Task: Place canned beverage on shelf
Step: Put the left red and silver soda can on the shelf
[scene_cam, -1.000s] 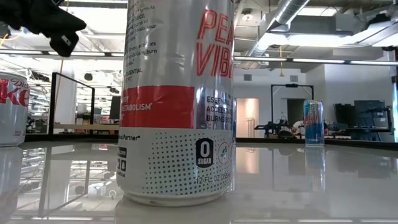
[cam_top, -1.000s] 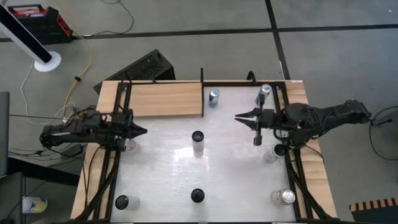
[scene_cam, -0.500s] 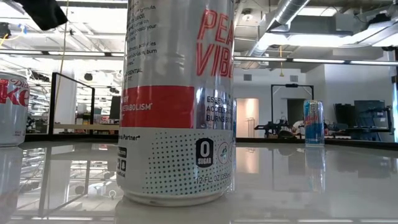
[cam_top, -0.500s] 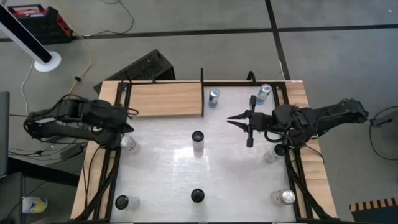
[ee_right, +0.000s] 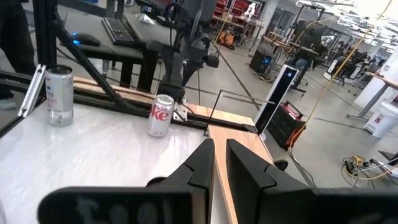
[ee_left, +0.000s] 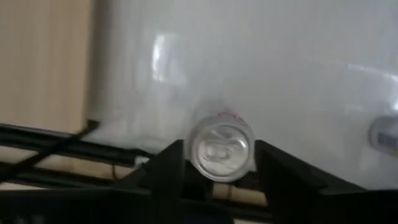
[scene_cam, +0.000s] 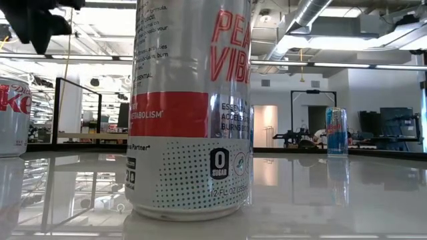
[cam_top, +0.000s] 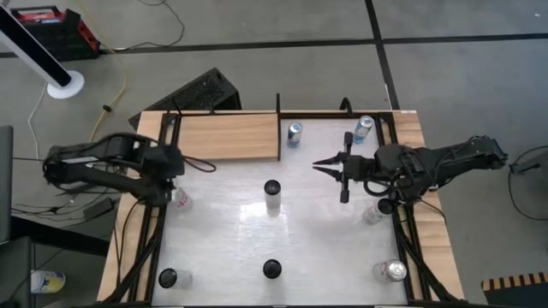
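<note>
**Left hand poised over a Diet Coke can at the counter's left edge; shelf carrying no cans**

The left hand (cam_top: 174, 171) is hovering directly above a Diet Coke can (cam_top: 180, 198) that is standing upright at the left side of the white counter (cam_top: 317, 239). In the left wrist view that can (ee_left: 221, 147) is showing its silver top between the two dark fingers (ee_left: 163, 169), which are spread wide on either side of it and not touching it.

The right hand (cam_top: 318, 164) is hanging over the right half of the counter, pointing toward the centre, its fingers (ee_right: 202, 163) almost pressed together with only a narrow gap and nothing between them. A tall can (cam_top: 272, 197) is standing ahead of and slightly below it in the overhead view; a blue can (cam_top: 294, 134) is standing just beyond it, beside the shelf's end.

The shelf (cam_top: 227, 136), a light-wood board, is lying at the far left of the counter, beyond the left hand, with no can on it. In the low view the tall can (scene_cam: 190, 107) is filling the foreground.
</note>
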Available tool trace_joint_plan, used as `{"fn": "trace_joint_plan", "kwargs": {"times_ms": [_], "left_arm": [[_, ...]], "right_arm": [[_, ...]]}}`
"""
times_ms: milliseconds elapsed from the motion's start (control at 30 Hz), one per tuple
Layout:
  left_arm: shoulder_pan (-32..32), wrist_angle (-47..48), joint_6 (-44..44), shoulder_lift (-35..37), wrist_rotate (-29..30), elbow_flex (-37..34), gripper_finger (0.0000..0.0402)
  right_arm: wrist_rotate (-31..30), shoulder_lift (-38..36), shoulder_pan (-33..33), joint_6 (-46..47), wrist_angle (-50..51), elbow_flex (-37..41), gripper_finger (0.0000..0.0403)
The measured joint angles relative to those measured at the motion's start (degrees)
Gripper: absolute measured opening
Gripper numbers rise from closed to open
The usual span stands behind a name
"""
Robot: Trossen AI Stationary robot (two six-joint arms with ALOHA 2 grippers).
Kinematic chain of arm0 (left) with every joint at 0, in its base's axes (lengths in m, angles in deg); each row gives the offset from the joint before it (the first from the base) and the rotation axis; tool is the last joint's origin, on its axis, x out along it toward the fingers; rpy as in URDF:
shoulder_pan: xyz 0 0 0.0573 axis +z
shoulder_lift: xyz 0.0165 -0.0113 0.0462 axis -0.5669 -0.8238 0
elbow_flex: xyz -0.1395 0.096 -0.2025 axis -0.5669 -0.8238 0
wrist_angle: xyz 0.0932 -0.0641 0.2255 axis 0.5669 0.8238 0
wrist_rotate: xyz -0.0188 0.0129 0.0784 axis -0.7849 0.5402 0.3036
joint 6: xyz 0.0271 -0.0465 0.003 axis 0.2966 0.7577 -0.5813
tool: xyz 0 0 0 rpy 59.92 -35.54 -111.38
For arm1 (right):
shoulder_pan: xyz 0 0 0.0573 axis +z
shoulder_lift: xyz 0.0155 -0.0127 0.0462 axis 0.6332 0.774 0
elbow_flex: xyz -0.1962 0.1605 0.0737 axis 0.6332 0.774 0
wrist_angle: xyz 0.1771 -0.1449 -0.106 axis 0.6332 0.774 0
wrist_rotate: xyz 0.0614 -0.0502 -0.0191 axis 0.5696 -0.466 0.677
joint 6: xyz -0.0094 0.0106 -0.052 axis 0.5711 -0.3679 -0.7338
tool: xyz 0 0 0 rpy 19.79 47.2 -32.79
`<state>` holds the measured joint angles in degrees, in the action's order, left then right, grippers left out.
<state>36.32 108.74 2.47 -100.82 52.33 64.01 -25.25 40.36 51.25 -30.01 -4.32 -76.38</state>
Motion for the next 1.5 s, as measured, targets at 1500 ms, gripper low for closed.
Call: {"fn": "trace_joint_plan", "kwargs": {"times_ms": [1500], "left_arm": [[-8.63, -1.63, 6.11, -11.36, 1.93, -11.64, 0.0338]], "right_arm": [[0.0, 0.0, 0.01, 4.5, 7.55, 0.04, 0.0068]]}}
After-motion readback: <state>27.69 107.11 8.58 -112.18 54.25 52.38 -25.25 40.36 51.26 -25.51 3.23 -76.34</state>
